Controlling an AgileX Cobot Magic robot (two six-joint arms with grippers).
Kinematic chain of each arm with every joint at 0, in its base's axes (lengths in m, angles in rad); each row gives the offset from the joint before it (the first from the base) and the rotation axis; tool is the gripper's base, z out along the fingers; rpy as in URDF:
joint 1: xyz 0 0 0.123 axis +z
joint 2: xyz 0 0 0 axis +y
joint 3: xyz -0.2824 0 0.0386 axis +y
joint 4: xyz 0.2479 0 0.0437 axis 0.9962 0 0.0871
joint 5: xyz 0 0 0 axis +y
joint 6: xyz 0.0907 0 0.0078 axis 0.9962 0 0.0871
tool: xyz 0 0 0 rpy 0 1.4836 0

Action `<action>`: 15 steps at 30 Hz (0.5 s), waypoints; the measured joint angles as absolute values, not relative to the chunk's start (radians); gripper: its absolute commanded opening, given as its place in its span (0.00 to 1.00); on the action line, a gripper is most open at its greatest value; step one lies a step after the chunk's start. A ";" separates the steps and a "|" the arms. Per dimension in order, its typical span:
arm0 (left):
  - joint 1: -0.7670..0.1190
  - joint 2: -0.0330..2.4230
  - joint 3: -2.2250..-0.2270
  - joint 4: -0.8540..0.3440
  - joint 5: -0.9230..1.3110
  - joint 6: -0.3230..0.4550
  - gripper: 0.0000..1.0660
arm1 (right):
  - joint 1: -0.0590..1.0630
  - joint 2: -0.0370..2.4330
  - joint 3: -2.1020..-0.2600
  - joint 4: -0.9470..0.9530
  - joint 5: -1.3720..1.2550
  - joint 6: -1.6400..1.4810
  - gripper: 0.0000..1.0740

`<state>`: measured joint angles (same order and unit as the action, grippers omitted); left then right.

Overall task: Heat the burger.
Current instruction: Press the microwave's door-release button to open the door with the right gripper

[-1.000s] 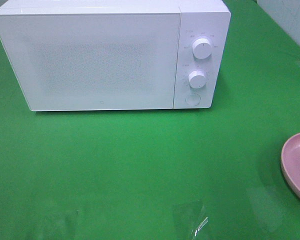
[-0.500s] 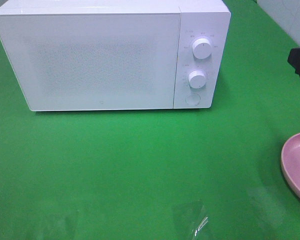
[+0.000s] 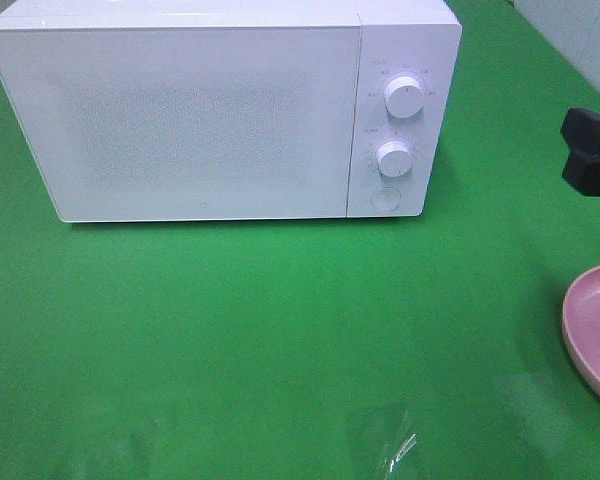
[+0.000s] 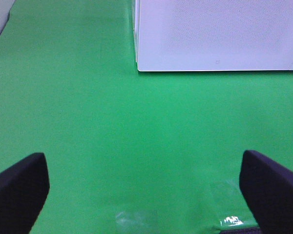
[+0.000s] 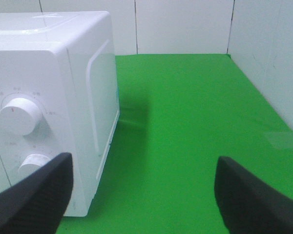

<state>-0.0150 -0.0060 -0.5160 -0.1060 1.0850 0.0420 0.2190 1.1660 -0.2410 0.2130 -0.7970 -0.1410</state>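
Left fingers (image 4: 20, 189) first: we see them spread as wide as they go, nothing between them, only bare green tabletop (image 4: 136, 126) under the gap. A shiny patch of clear film (image 4: 229, 220) lies on the cloth close to one finger. Beyond them, the lower left corner of the microwave (image 4: 215, 34) faces us, apart from the fingers.

Over to the right fingers (image 5: 35, 196): they are open wide too and hold nothing. Between them we look along the green cloth to a white wall (image 5: 185, 24). In the high view they poke in as a black shape at the right edge, level with the microwave's control panel and apart from it.

Moving outward, the microwave sits at the back of the tabletop, door shut, its frosted window giving us no look inside. On its right panel we have the upper knob (image 3: 405, 97), the lower knob (image 3: 394, 158) and a round button (image 3: 384, 199) below them. A pink plate (image 3: 592, 330) sits at the right edge, nearer us than the right fingers, half cut off, and what shows of it is bare.

The burger: none of our three views shows it, so we cannot tell where it is.
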 measured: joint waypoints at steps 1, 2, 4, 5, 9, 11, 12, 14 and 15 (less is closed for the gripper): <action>-0.015 -0.006 -0.516 -0.106 1.085 0.042 0.92 | 0.219 1.166 -0.241 0.213 -0.797 -0.141 0.70; -0.015 -0.006 -0.516 -0.106 1.085 0.042 0.92 | 0.267 1.197 -0.235 0.275 -0.840 -0.198 0.70; -0.015 -0.006 -0.516 -0.106 1.085 0.042 0.92 | 0.315 1.231 -0.234 0.337 -0.877 -0.252 0.70; -0.015 -0.006 -0.516 -0.106 1.085 0.042 0.92 | 0.315 1.231 -0.234 0.337 -0.877 -0.252 0.70; -0.015 -0.006 -0.516 -0.106 1.085 0.042 0.92 | 0.470 1.350 -0.235 0.504 -1.019 -0.338 0.70; -0.015 -0.006 -0.516 -0.106 1.085 0.042 0.92 | 0.491 1.362 -0.235 0.525 -1.040 -0.342 0.70; -0.015 -0.006 -0.516 -0.106 1.085 0.042 0.92 | 0.491 1.362 -0.235 0.525 -1.040 -0.342 0.70; -0.015 -0.006 -0.516 -0.106 1.085 0.042 0.92 | 0.545 1.399 -0.236 0.576 -1.090 -0.344 0.70; -0.015 -0.006 -0.516 -0.106 1.085 0.042 0.92 | 0.593 1.436 -0.236 0.620 -1.137 -0.344 0.69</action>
<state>-0.0150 -0.0060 -0.5160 -0.1060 1.0850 0.0420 0.5930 1.4360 -0.2360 0.6200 -1.1370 -0.3440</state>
